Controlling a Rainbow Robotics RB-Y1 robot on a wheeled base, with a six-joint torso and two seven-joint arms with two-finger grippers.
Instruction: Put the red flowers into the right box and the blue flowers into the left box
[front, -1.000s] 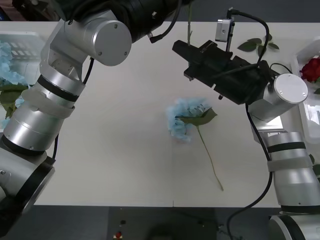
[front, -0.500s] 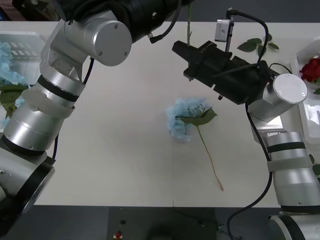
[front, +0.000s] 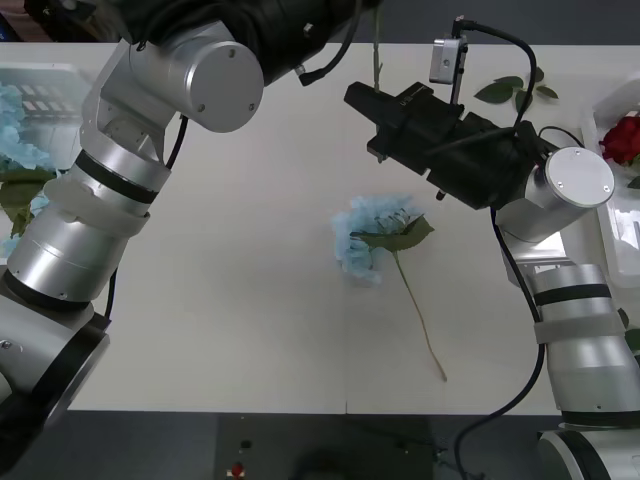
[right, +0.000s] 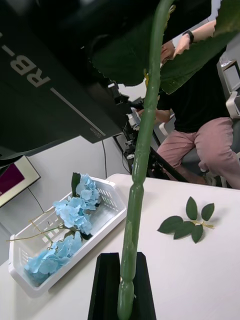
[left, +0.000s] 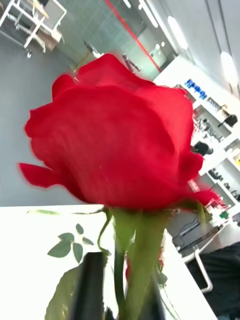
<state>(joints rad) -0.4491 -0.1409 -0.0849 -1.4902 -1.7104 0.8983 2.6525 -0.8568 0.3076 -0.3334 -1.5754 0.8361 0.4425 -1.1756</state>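
Right gripper: black fingers clamped on a green rose stem, held upright above the far middle of the table. Left gripper: opening around the stem just under a red rose head, raised off the table. One blue flower lies flat at table centre, stem trailing toward the near edge. Left box, at the table's left edge, holds several blue flowers. Right box, at the right edge, holds a red rose. Loose leaf sprig lies on the table, well apart from both boxes
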